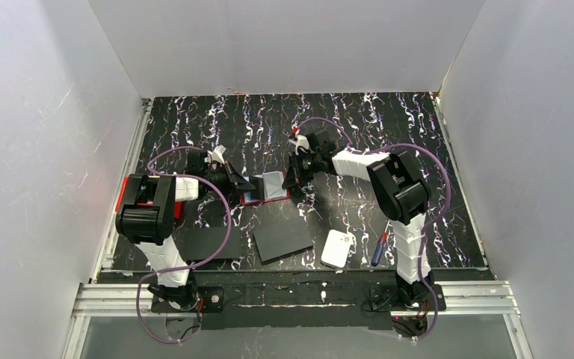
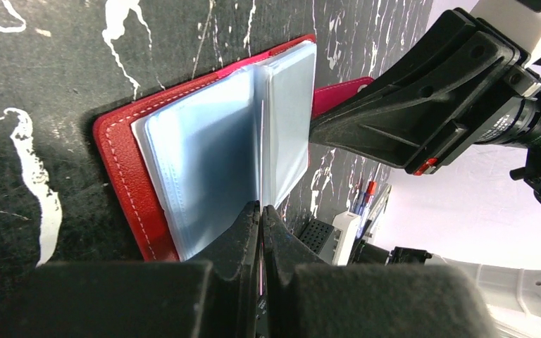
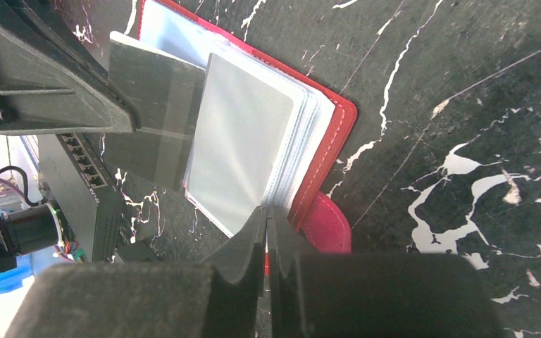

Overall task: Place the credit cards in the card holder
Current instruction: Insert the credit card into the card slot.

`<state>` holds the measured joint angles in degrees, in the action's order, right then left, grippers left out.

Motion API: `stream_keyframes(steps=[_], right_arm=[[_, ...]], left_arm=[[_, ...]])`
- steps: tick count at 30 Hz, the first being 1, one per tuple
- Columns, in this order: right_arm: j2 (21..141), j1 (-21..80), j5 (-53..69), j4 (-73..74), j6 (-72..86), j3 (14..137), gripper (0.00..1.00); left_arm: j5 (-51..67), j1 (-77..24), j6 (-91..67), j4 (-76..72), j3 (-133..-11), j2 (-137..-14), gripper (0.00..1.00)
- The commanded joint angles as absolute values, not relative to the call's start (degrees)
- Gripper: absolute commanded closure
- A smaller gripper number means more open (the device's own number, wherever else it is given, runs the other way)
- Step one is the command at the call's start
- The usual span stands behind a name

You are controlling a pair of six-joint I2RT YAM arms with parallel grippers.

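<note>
The card holder lies open on the marbled table, red cover down, with pale clear sleeve pages fanned up. My left gripper is shut on the near edge of one upright sleeve page. My right gripper is shut on the opposite edge of the page stack, beside the red closing tab. A pale credit card lies flat on the top sleeve. I cannot tell whether it sits inside a sleeve. In the top view the left gripper and right gripper flank the holder.
Two black flat boxes lie near the front. A white rounded-square pad and a pen lie front right. A bright red bin sits behind the left arm. White walls enclose the table.
</note>
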<state>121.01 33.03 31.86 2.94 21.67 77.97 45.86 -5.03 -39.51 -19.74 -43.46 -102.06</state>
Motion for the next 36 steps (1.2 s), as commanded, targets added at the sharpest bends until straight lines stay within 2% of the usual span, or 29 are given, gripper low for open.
stream_keyframes(steps=[1, 36], right_arm=[[122.26, 32.67, 30.28, 2.99, 20.74, 78.39, 0.91], [122.61, 32.68, 31.53, 2.74, 20.83, 78.69, 0.93]], left_arm=[[48.53, -4.68, -39.79, -20.89, -42.94, -102.44, 1.0], [52.31, -4.23, -44.49, -30.97, -39.04, -101.21, 1.0]])
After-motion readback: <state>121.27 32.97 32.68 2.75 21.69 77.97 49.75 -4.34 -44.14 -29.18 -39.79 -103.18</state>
